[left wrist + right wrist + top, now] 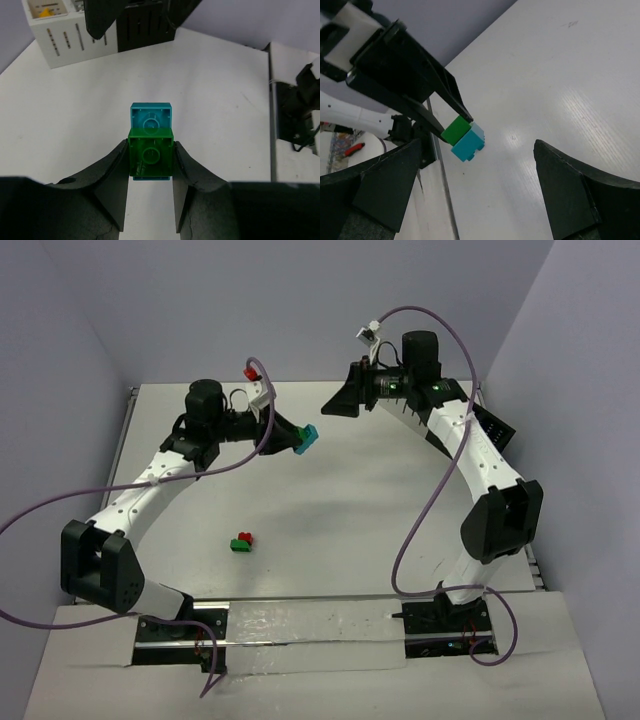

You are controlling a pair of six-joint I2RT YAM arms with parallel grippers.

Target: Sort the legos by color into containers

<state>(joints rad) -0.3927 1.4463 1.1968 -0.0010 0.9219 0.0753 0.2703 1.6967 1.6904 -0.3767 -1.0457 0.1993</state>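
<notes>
My left gripper (150, 156) is shut on a stacked pair of legos held above the table: a green brick (150, 155) sits between its fingers and a teal brick (150, 118) sticks out past the tips. In the top view this pair (307, 437) hangs near the back centre. My right gripper (335, 403) faces it from the right, open and empty; in its wrist view the teal brick (468, 145) lies between its wide-spread fingers but is apart from them. A red and green lego pair (241, 542) lies on the table. The containers show as a white bin (57, 37) and a black bin (145, 27).
A yellow brick (46, 11) lies inside the white bin. Part of a black bin (497, 428) shows behind the right arm. Purple cables (420, 530) loop off both arms. The table's right edge rail (271, 100) is close by.
</notes>
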